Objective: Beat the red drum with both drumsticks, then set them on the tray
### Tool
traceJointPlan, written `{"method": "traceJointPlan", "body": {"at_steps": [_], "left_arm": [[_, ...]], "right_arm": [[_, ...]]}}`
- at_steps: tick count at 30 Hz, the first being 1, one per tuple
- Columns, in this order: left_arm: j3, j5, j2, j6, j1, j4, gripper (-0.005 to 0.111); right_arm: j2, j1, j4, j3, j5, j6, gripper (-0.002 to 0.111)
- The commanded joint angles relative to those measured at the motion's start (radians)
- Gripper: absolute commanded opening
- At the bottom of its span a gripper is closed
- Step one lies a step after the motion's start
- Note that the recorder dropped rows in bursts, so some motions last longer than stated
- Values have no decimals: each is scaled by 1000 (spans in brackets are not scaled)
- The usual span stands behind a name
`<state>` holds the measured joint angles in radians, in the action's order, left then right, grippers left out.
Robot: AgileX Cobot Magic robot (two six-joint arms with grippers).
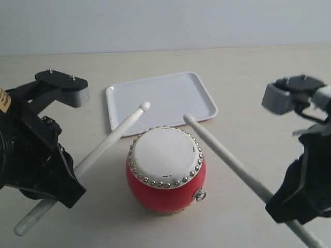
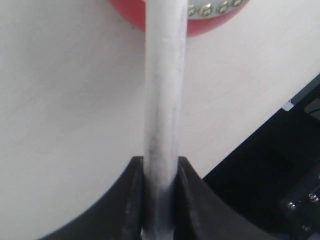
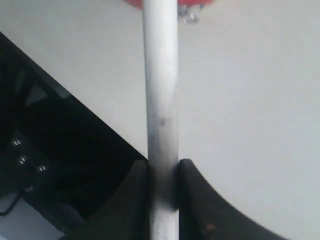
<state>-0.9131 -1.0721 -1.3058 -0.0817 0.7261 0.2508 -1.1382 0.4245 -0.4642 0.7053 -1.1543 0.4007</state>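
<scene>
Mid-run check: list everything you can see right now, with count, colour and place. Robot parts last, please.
red drum: one, red body with cream head and silver studs, upright mid-table
tray: one, white, flat on the table beyond the drum
left drumstick: one, pale cream, slanting past the drum's left side, tip toward the tray
right drumstick: one, pale cream, slanting past the drum's right side, tip toward the tray
table: one, beige, under everything
left end effector: one, black, shut on the left drumstick
right end effector: one, black, shut on the right drumstick

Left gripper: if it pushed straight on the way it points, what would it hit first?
Likely the red drum, ahead of the left gripper along its drumstick; depth is unclear.
</scene>
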Motion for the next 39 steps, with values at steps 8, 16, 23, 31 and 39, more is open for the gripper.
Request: {"method": "traceJointPlan", "body": {"at_steps": [8,16,23,31,39], "left_arm": [[-66,36,4,-20,5,-12,0],[107,-13,-239,-22,5,2,0],[31,-81,-252,-17,5,-1,0],[-128,-129,-104,-8,5,12,0],[-48,-42,-110,-64,5,-24,0]], "right_arm": [[-176,0,-1,-44,28,41,0],[45,0,-59,93,-45,15,0],[22,0,-59,-24,52,37,0],[-266,0,-113,-152,124,174,0],[-98,0,-158,-35,34,125,0]]}}
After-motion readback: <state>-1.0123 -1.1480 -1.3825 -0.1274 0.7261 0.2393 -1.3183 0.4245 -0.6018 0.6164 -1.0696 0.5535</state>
